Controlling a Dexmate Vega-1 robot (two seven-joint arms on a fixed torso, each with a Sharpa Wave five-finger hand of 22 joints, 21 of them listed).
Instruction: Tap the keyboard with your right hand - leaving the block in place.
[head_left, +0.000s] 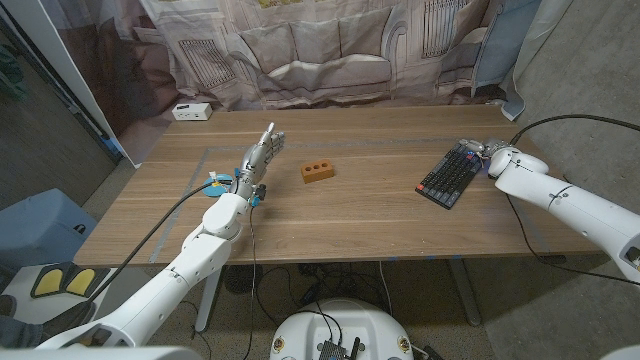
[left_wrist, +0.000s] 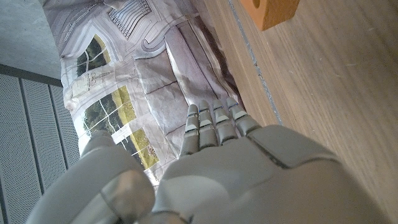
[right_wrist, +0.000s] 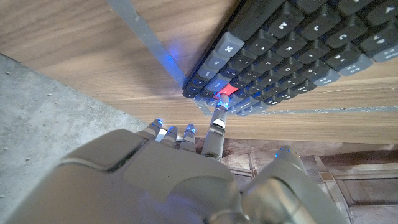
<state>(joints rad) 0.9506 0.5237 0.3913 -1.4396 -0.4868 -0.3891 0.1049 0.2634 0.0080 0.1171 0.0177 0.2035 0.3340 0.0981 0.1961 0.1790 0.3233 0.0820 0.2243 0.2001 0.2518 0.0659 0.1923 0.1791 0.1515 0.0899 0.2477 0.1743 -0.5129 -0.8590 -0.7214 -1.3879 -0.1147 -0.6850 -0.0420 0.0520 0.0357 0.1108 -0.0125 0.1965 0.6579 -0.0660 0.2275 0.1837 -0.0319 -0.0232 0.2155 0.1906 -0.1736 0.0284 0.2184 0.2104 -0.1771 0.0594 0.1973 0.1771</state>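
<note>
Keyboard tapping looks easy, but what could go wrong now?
The keyboard lies near the table edge, so a hard push from the right hand might slide it toward the edge. One finger touches the corner keys; it might slip off them. The left hand stands close to the block and might bump it.

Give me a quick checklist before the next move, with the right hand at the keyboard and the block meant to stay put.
1. Right hand at the keyboard: ok, it sits over the far corner in the head view.
2. Fingertip contact: ok, in the right wrist view one extended finger meets the red key at the keyboard's corner.
3. Orange block clear of both hands: ok, it stands alone mid-table.
4. Left hand away from the block: ok, raised with fingers close together, holding nothing.
5. Key actually pressed down: cannot tell.
</note>
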